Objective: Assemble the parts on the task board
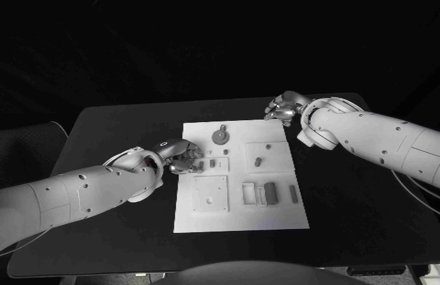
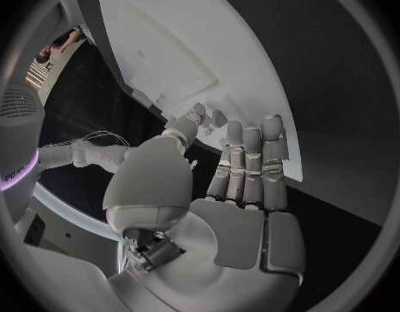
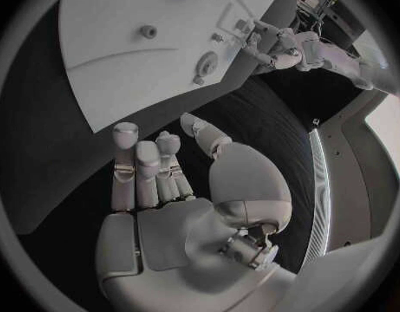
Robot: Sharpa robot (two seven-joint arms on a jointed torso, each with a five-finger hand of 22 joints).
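task board (image 1: 240, 199) lay mid-table with grey parts (image 1: 259, 161) on it. left hand (image 1: 180, 156) overlapped its left edge, grip unclear. right hand (image 1: 284, 107), fingers apart and empty, hovered off the far right corner.

A flat white rectangular task board (image 1: 240, 196) is lying lengthwise at the middle of the black counter (image 1: 348, 202). Small grey parts are sitting on it: a round disc (image 1: 221, 135) near the far edge, upright pegs (image 1: 257, 161) mid-board, and oblong blocks (image 1: 271, 193) resting beside the nearer trays.

Black table (image 1: 110, 126) in a dark room, black backdrop behind
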